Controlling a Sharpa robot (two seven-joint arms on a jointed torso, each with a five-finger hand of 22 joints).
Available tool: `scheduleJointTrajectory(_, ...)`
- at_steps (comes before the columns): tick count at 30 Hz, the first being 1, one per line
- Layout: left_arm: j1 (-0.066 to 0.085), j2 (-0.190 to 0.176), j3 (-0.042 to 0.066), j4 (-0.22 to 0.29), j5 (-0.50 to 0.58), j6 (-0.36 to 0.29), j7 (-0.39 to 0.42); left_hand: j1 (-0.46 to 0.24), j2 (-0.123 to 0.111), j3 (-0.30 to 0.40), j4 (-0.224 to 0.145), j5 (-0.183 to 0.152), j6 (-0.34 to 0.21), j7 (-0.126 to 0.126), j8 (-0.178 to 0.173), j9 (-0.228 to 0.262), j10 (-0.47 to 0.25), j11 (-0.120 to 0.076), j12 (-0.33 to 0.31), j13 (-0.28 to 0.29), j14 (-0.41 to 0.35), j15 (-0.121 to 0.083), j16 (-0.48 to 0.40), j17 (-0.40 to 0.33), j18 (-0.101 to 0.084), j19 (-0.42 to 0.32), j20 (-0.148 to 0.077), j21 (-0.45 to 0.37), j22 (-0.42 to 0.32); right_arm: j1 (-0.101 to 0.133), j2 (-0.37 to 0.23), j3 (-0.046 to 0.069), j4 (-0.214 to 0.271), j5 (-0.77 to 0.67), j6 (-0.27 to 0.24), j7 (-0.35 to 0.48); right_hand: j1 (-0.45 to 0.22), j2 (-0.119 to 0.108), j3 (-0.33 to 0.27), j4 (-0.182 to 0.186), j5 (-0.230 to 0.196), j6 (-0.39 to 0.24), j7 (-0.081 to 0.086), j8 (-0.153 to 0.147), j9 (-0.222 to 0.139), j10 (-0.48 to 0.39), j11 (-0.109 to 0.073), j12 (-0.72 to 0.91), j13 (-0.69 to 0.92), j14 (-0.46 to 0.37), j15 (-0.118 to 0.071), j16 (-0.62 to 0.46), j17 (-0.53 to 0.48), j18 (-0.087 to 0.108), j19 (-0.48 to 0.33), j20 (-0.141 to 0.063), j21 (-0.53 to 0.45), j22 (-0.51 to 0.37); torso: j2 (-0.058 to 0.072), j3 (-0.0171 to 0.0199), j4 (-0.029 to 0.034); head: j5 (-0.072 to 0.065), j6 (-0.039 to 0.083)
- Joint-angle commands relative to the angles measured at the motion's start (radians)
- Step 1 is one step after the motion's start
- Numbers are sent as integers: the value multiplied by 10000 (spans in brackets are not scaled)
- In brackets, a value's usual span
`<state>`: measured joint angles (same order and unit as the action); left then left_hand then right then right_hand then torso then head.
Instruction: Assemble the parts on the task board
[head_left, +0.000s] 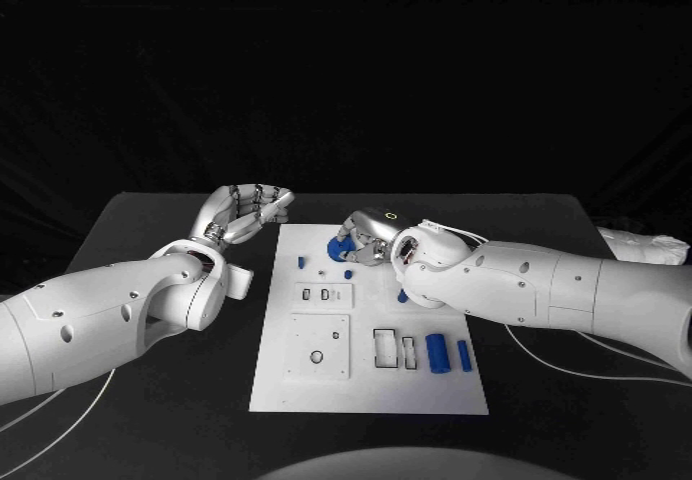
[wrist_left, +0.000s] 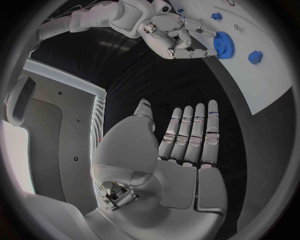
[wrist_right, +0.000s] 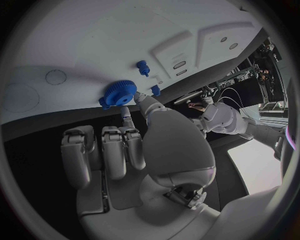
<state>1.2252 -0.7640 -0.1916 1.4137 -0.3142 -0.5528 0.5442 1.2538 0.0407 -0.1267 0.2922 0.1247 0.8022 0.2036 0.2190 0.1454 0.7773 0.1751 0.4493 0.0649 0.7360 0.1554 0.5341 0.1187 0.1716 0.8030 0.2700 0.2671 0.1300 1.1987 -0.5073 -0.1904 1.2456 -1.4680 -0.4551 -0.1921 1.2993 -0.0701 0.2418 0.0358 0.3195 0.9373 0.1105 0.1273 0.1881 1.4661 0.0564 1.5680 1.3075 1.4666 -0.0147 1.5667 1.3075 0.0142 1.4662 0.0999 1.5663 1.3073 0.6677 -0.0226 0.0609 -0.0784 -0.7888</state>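
- Task board (head_left: 368, 390): a white plate lying flat in the middle of the black table (head_left: 144, 400), its long axis running from the robot's side to the far side.
- Blue gear (head_left: 343, 247): it sits at the far end of the board, near the middle of that edge. In the right wrist view (wrist_right: 120, 93) its toothed disc lies close to flat on the white surface, so its axis points roughly up from the board.
- Right hand (head_left: 372, 236): it reaches in over the board's far end and touches the gear's rim with its thumb and one fingertip; the other fingers are curled in beside them. In the left wrist view (wrist_left: 177, 36) the fingertips meet the gear's edge. Whether the gear is off the board I cannot tell.
- Left hand (head_left: 245, 213): it holds nothing and hangs over the table just beside the board's far left corner, fingers partly curled and side by side, apart from the thumb.
- Two blue cylinders (head_left: 449, 354): they lie near the board's right edge, side by side, long axes along the board's length.
- Small blue pegs (head_left: 302, 262): they stand near the gear.
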Motion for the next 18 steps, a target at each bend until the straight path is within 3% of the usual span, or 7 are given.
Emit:
scheduleJointTrajectory(1, 11, 5, 8, 21, -45, -3, 70, 74, 69, -62, -11, 63, -11, 128, 52, 12, 74, 1, -70, -2, -65, 11, -46, 15, 112, 10, 23, -28, -14, -11, 19, -1, -1, -231, 430, -236, 18, 113, 54, 13, -66, 83, 2, -11, -12, 1047, -71, 28, 2633, 1042, -59, 41, 2633, -142, 1046, -65, 45, 2635, 7, 2, 2, 5, 1)
scheduleJointTrajectory(18, 11, 18, 8, 8, -45, 4, 64, 74, 69, -62, -11, 63, -11, 128, 52, 12, 74, 1, -70, -2, -65, 11, -46, 15, 112, 10, 23, -28, -14, -21, 105, 0, -7, -407, 821, -709, -37, 124, 82, 33, -93, 180, 86, -117, -91, 1047, -7, 28, 2633, 1042, -25, 41, 2633, -142, 1046, -55, 45, 2635, 10, 3, 4, -48, 16)
